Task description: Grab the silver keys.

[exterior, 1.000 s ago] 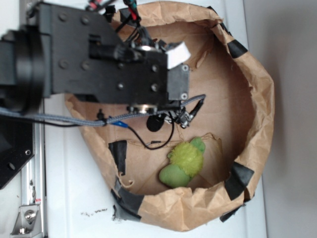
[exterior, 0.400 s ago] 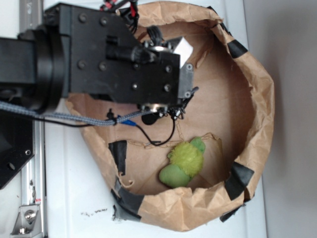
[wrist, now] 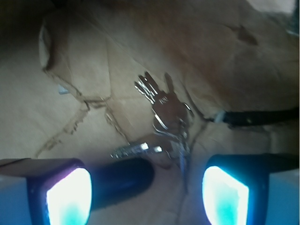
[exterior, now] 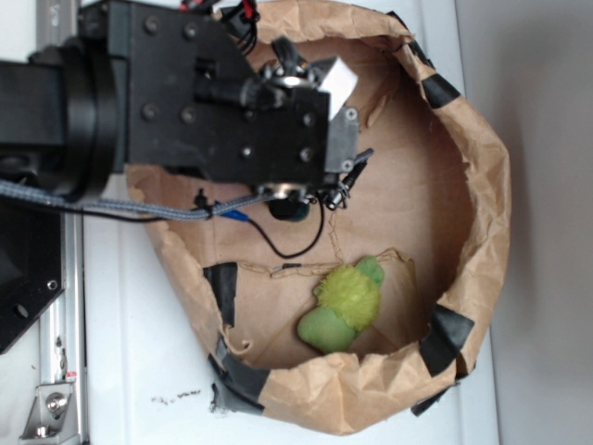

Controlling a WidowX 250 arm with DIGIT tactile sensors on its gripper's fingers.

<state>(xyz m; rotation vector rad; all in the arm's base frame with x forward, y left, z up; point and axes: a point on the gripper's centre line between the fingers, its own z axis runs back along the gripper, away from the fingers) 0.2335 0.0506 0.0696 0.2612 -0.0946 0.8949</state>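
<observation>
The gripper [wrist: 145, 190] hangs with jaws apart above the silver keys [wrist: 164, 119]; they look light, loose and slippery, best pinched at the ringed cluster.

From my exterior camera the light is bright and even; the white table [exterior: 139, 352] is nearly washed out, and the black arm [exterior: 185, 102] casts a soft shadow onto the paper bag [exterior: 482, 185] beneath it. My wrist camera is dim and brownish, darkest in the corner up and left of the silver keys [wrist: 161, 119]. The keys glint but look soft. Below them, two fingertips [wrist: 65, 197] glow blown-out cyan-white, heavily blurred.
</observation>
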